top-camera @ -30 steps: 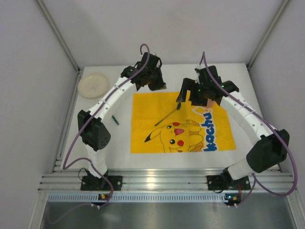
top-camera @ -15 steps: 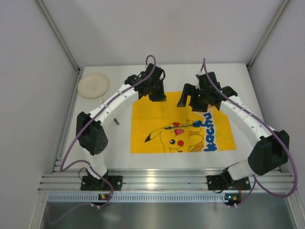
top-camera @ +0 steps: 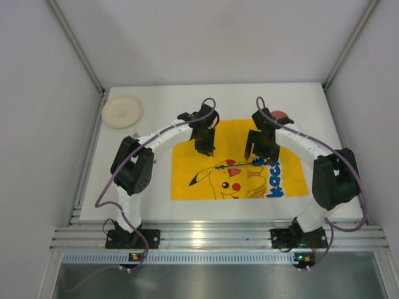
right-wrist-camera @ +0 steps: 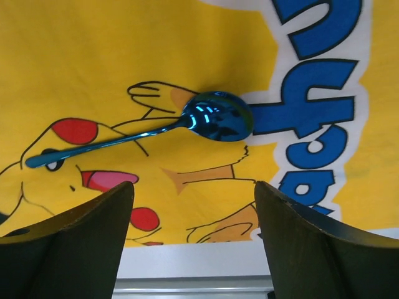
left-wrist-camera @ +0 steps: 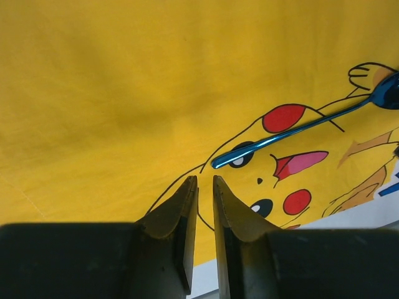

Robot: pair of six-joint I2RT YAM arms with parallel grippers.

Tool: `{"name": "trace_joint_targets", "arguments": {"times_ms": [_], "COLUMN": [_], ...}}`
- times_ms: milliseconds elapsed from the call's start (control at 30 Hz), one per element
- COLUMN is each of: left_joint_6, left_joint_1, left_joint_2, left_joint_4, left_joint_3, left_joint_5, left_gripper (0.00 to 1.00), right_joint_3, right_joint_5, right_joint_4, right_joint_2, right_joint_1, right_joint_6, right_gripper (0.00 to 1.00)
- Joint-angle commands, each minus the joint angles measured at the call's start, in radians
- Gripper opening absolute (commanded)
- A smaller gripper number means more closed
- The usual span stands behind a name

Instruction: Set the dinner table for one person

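**Spoon down on the mat, both grippers empty over it**

The table (top-camera: 162,99) fills the middle of the top view. It is white and flat, with an aluminium rail (top-camera: 218,237) along its lower edge. A yellow cartoon-printed mat (top-camera: 184,149) lies at its centre, square to the edges. A blue spoon (right-wrist-camera: 218,116) lies flat on the mat, right of centre. Its handle runs left across the cartoon face, and its bowl sits at the right beside the blue lettering.

The left gripper (left-wrist-camera: 203,187) hangs over the mat, just above the handle end in the top view. Its jaws are parted by a narrow slit, with nothing between them. In its wrist view the handle tip lies just beyond the fingertips, not touching them.

The right gripper (right-wrist-camera: 193,193) hangs over the bowl end. Its jaws stand wide apart and hold nothing. In its wrist view the bowl sits in the upper middle, apart from both fingers.

A pale plate (top-camera: 122,111) rests at the upper left of the table, off the mat and well apart from the spoon. At the upper right, a reddish object (top-camera: 282,114) shows behind the right arm (top-camera: 305,146). It is mostly hidden, and I cannot tell what it is.
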Motion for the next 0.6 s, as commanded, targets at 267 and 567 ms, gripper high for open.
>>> {"name": "trace_joint_targets", "arguments": {"times_ms": [267, 567], "left_joint_6": [0.089, 0.141], "left_joint_1": [0.001, 0.006], "left_joint_2": [0.075, 0.099], "left_joint_4": [-0.003, -0.073], "left_joint_3": [0.061, 0.120], "left_joint_5": [0.040, 0.031], "left_gripper": [0.20, 0.18], "right_joint_3": [0.054, -0.010], "right_joint_5": [0.219, 0.230], "right_joint_4": [-0.002, 0.144], "right_joint_2": [0.076, 0.116], "right_joint_1": [-0.010, -0.010], "right_joint_6": [-0.024, -0.039], "right_gripper": [0.66, 0.56]}}
